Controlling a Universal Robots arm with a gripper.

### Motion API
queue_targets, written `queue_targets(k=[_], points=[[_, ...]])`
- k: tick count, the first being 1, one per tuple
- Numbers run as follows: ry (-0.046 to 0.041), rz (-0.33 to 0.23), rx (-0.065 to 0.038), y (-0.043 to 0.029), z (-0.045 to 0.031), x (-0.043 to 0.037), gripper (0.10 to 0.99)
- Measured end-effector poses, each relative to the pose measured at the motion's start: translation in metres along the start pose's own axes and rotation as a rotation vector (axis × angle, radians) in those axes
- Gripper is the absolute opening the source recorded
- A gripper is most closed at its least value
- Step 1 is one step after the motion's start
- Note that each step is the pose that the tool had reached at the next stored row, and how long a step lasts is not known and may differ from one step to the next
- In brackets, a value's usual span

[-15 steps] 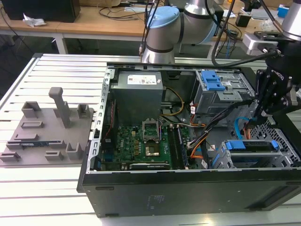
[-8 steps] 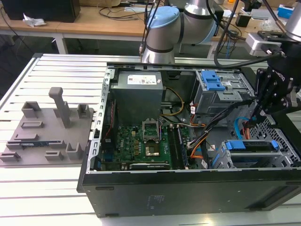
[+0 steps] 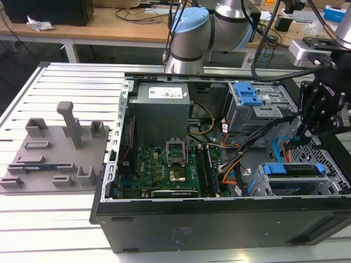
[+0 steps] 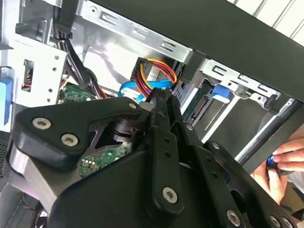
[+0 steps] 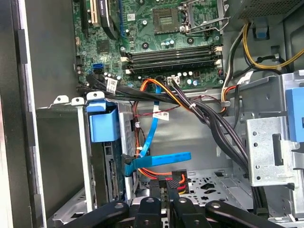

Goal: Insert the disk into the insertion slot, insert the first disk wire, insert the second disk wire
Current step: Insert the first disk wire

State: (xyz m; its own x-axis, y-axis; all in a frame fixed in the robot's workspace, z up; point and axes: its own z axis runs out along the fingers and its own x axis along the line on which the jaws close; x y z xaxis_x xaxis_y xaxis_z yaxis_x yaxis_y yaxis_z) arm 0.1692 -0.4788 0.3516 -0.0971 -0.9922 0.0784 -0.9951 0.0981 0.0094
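Closed on a black plug [image 5: 174,182], the hand [image 5: 168,192] grips the end of the red-and-yellow disk wire [image 4: 154,71], just beside the disk's back edge. The disk [image 5: 101,124], in its blue carrier, sits inside the insertion slot [image 3: 296,188], at the near corner of the open computer case [image 3: 164,219] on the exterior view's right. A blue disk wire [image 5: 159,159] reaches the disk's rear. Cable bundles crowd the gap between the slot and the taller cage [image 3: 252,107]. The case lies on the slatted bench [image 3: 66,76]. A grey fixture plate [image 3: 55,153] lies beside it on the exterior view's left.
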Motion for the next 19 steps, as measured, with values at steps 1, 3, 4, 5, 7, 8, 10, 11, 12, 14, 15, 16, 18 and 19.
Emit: queue_targets(k=[1,3,4,5,7,8,10,11,12,14,15,16,18,19], points=[[-0.0044,0.000,0.000,-0.0005,0.0005,0.0046,0.169],[-0.0123,0.000,-0.001,-0.0010,0.0008,0.0098,0.169],[-0.0199,0.000,-0.002,-0.0013,0.0012,0.0128,0.169],[-0.0274,-0.001,-0.003,-0.0016,0.0014,0.0153,0.169],[-0.0369,-0.001,-0.004,-0.0021,0.0018,0.0208,0.169],[-0.0376,-0.001,-0.004,-0.0023,0.0020,0.0224,0.169],[-0.0375,-0.001,-0.005,-0.0025,0.0021,0.0250,0.169],[-0.0374,-0.002,-0.007,-0.0024,0.0022,0.0253,0.169],[-0.0373,-0.003,-0.008,-0.0024,0.0022,0.0253,0.169],[-0.0335,-0.005,-0.009,-0.0025,0.0022,0.0253,0.169],[-0.0286,-0.007,-0.010,-0.0025,0.0023,0.0254,0.169],[-0.0276,-0.009,-0.009,-0.0025,0.0021,0.0253,0.169],[-0.0276,-0.009,-0.009,-0.0025,0.0021,0.0253,0.169],[-0.0277,-0.009,-0.009,-0.0025,0.0022,0.0253,0.169]])
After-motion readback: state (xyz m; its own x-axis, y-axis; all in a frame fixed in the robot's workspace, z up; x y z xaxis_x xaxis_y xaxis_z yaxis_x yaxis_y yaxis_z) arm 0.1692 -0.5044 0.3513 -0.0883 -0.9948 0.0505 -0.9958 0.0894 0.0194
